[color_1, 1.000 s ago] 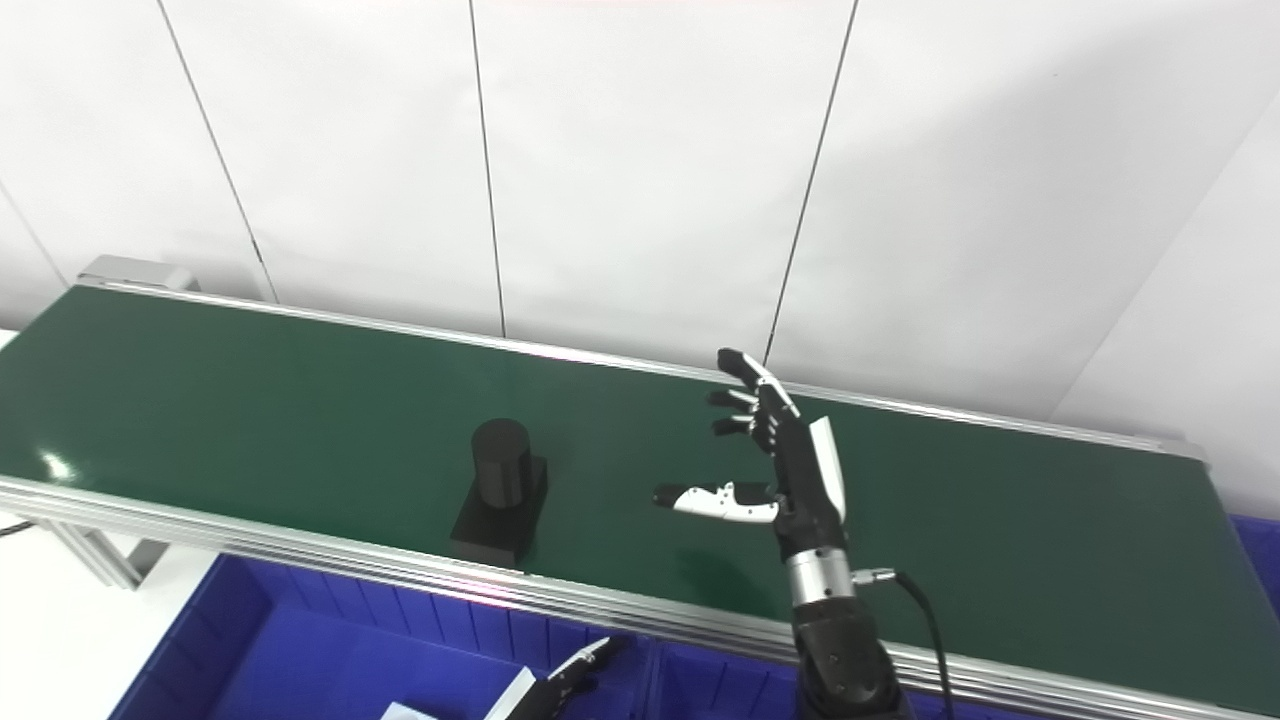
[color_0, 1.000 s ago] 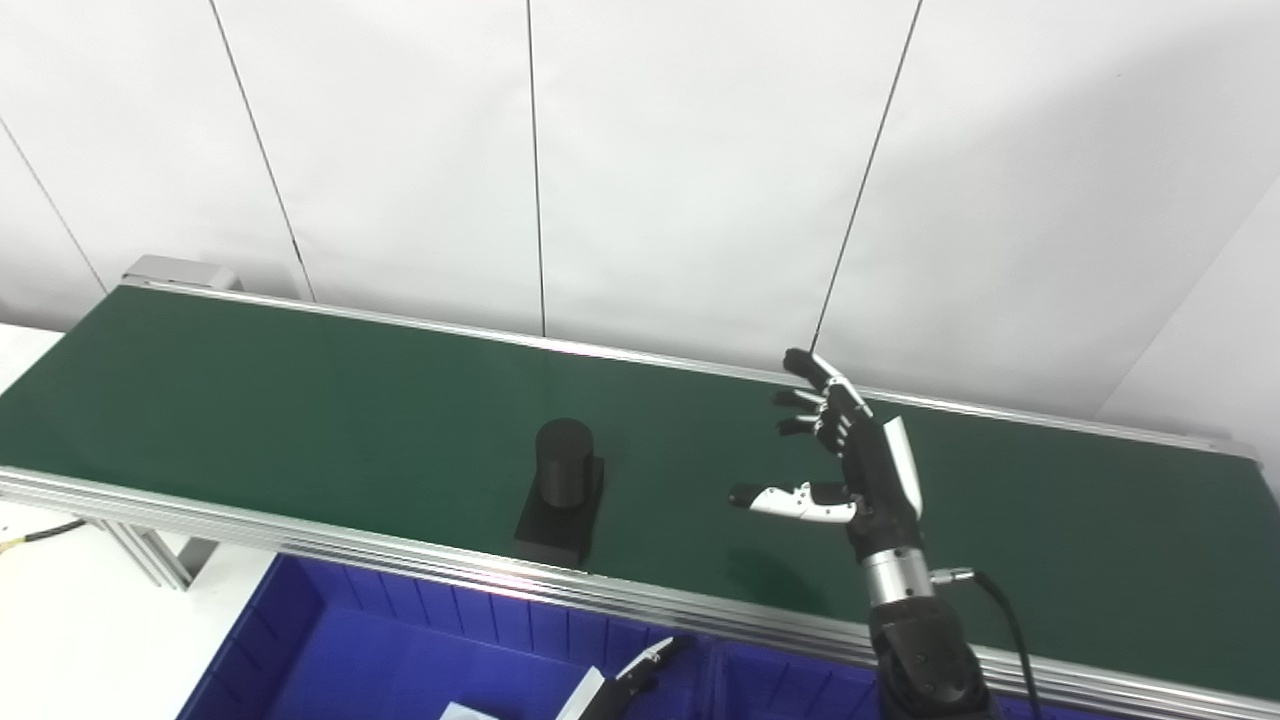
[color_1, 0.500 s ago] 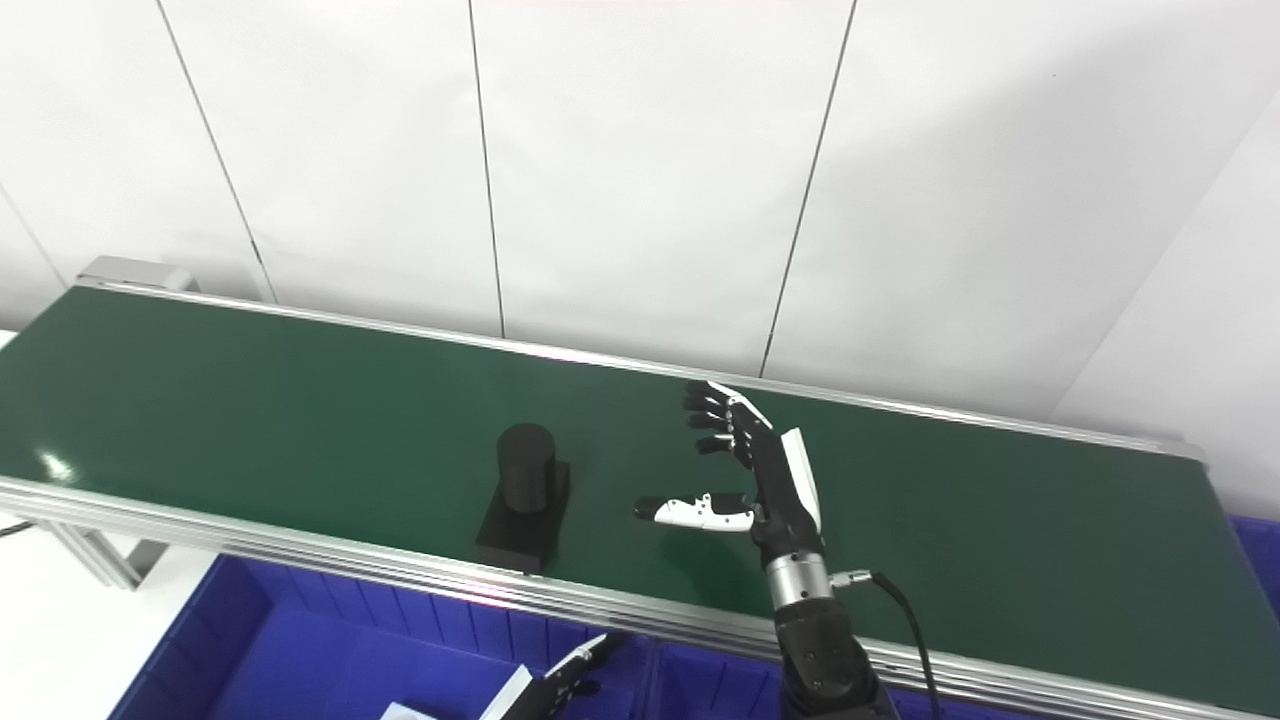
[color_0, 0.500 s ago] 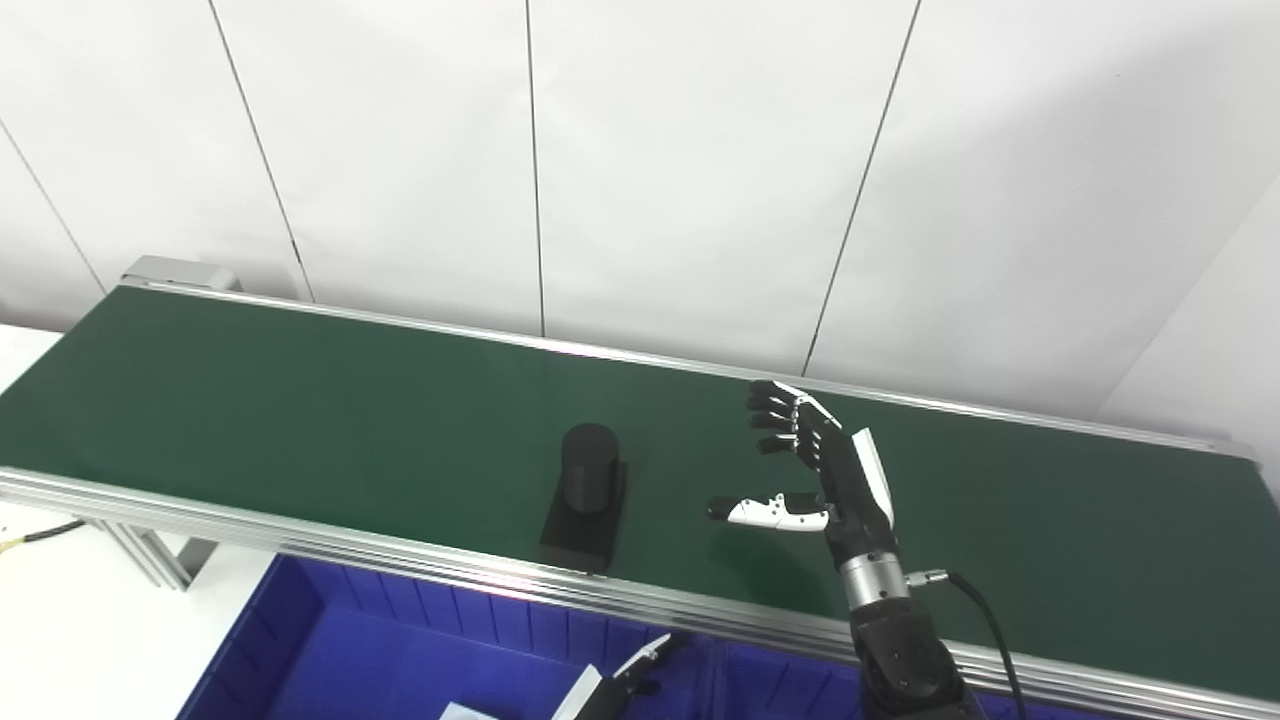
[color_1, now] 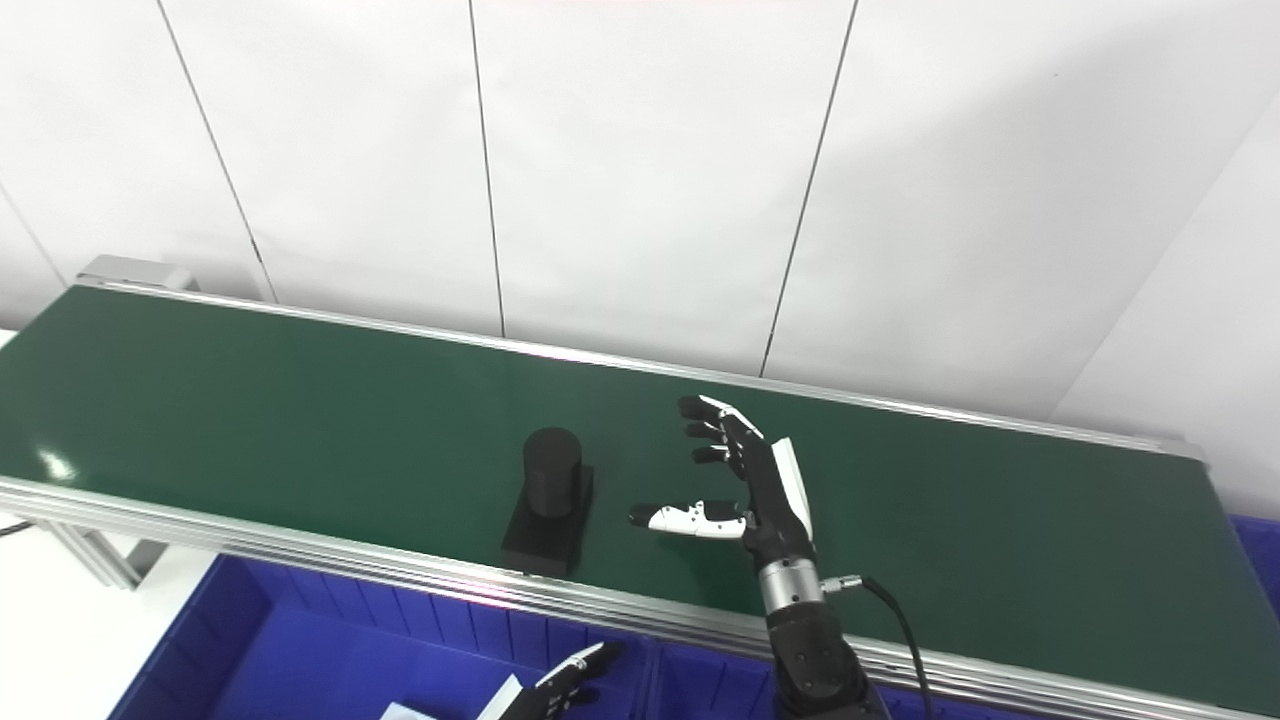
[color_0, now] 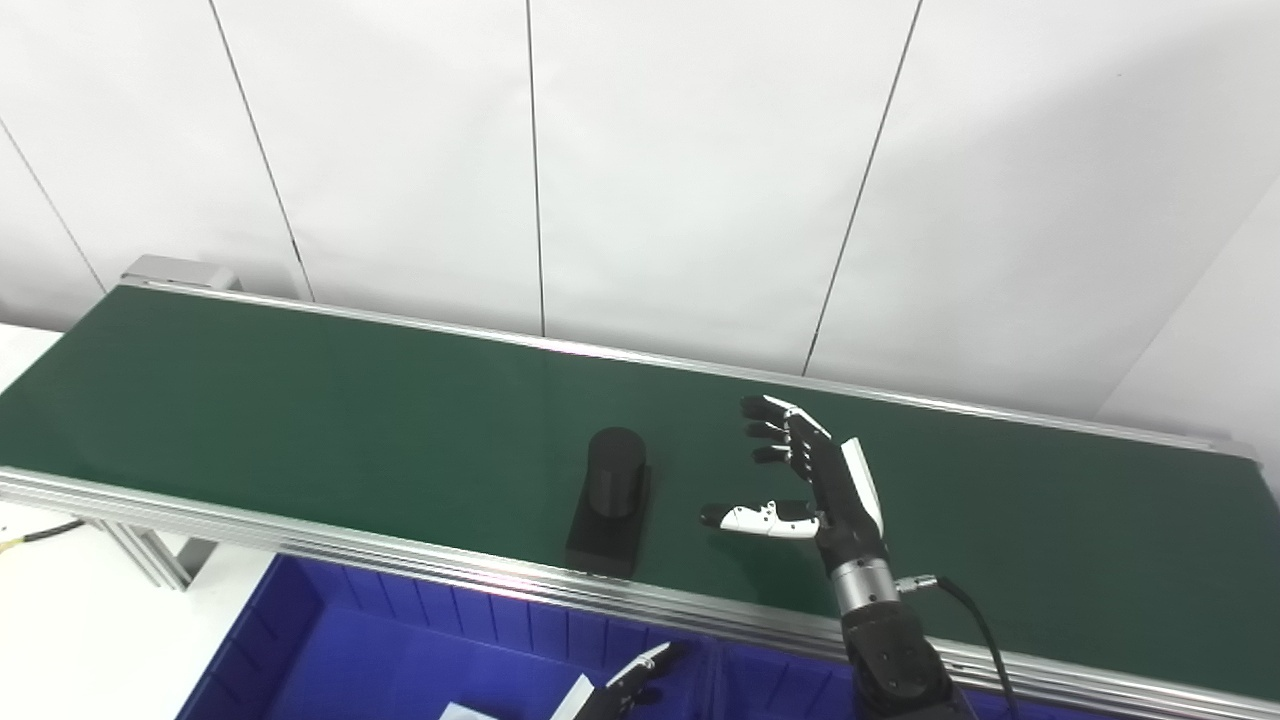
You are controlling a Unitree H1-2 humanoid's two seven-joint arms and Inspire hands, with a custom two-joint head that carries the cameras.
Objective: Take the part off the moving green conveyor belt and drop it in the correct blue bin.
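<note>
One part (color_0: pixel 612 498) carried nearer right hand (color_0: pixel 815 480), fingers (color_0: pixel 772 432) spread

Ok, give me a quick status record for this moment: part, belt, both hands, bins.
part: black part, a cylinder upright on a flat base, on the belt near its front rail
belt: green conveyor belt, nothing else on it
right hand: right hand open over the belt, fingers spread, thumb pointing toward the part, not touching it
left hand: left hand low at the picture's bottom edge over the bin, only partly in view, state unclear
bin: blue bin below the front rail, a divider wall visible to the right
grasp: not yet made
</note>
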